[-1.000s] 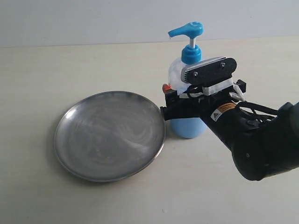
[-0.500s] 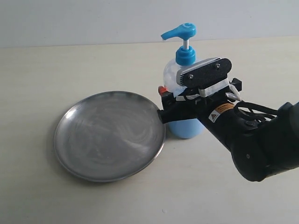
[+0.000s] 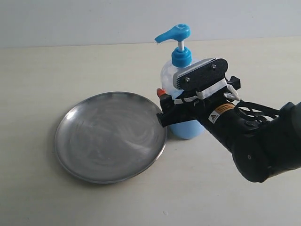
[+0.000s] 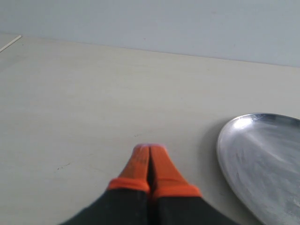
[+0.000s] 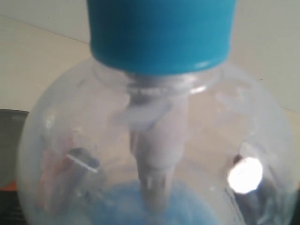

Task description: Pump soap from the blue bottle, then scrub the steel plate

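Right hand point(image 3: 181, 107) is wrapped round the belly of the bottle point(image 3: 187, 123), one orange fingertip point(image 3: 162, 92) poking out on the plate side; the wrist view is basically all clear plastic, so I'd call that a proper grip. The bottle stands just beside the plate point(image 3: 110, 136), at its right rim, leaning a bit toward it; the pump head point(image 3: 174, 34) has its spout pointing that way too. The soap point(image 3: 189, 129) sits low in the bottle, light blue. The plate lies flat on the tabletop point(image 3: 56, 66) with cloudy swirl marks across it, but I can't see any blue blobs.

Left hand point(image 4: 149, 161) is pinched closed on nothing, hanging well above the tabletop with the plate's rim point(image 4: 225, 154) off to one side of it; it doesn't show in the wide shot.

So I reckon we're at the pumping step: bottle held, nothing dispensed as far as I can tell. Next up needs the spout actually over the steel, the bottle kept steady, and something, probably that free hand, pressing straight down on the pump; scrubbing comes after.
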Controlling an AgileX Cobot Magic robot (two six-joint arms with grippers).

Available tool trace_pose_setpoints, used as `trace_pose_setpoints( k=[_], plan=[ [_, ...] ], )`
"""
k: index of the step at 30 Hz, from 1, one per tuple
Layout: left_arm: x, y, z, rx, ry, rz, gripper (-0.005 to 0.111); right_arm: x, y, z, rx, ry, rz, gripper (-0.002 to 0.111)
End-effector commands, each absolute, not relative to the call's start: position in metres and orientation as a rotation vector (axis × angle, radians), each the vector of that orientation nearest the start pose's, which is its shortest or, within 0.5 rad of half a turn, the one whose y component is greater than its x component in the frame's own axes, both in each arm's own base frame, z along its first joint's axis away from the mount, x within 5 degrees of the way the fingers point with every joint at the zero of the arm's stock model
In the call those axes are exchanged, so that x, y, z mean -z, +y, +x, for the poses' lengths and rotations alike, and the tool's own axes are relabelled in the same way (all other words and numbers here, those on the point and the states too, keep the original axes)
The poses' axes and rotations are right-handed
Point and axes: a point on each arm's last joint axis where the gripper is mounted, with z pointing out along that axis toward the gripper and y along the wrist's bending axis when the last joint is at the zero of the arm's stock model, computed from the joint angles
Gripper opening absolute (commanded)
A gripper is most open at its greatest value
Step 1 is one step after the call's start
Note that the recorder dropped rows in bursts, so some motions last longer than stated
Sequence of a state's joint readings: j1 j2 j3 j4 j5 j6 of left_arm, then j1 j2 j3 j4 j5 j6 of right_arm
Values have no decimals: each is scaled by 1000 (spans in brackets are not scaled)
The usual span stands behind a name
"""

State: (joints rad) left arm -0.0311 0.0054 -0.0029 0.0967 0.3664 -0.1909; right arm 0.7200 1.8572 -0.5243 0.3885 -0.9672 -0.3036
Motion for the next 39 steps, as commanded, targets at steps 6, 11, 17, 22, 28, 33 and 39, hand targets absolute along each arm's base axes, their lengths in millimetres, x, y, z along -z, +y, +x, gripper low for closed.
trace_pose_setpoints(
  k=[6,11,17,22,28,33,39],
  plan=[
    [-181,1,53,62,1836,-90,0,-116,179,239,-141,1844,-649,0],
    [-181,1,53,62,1836,-90,0,-116,179,239,-121,1839,-680,0],
    [-181,1,53,62,1836,-90,0,-115,179,238,-103,1835,-708,0],
    [-181,2,53,49,1840,-82,0,-115,179,238,-101,1834,-710,0],
    [-194,3,54,29,1836,-71,0,-115,178,239,-81,1832,-712,0],
    [-214,2,61,26,1859,-70,0,-116,176,240,-49,1832,-696,0],
    [-238,3,74,1,1901,-56,0,-116,176,240,-49,1829,-694,0]
  ],
)
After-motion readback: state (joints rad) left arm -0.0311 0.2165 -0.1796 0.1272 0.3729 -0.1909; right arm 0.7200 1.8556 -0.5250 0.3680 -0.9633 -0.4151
